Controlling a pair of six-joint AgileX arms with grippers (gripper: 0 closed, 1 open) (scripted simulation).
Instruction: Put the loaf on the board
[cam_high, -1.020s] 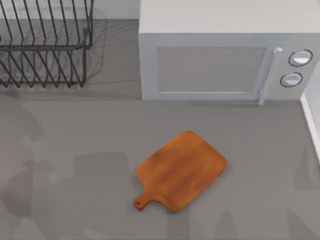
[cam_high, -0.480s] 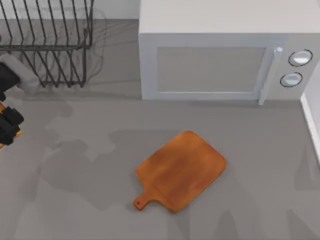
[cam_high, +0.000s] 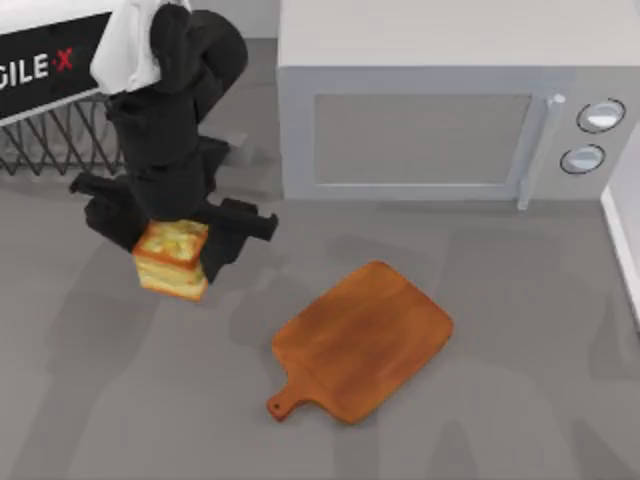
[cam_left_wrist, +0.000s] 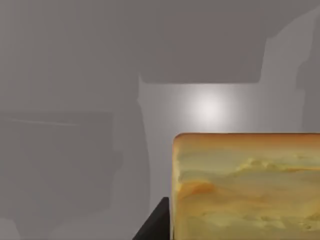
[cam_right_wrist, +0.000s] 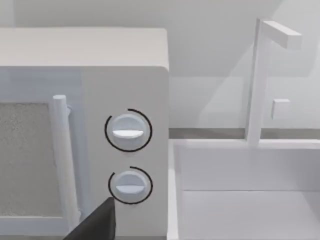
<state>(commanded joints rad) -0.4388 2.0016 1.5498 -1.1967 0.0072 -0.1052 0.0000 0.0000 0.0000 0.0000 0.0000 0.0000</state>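
Squarely between left pincer (cam_high: 172, 262) fingers: loaf (cam_high: 172, 259).

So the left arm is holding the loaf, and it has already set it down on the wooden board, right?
Not quite. The left gripper does hold the loaf, but in the top view the loaf is off to the left of the board, over bare table, not on it. The board has nothing on it.

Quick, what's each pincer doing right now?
Left pincer: closed on the loaf, held left of the board.
Right pincer: faces the microwave; open or closed cannot be told.
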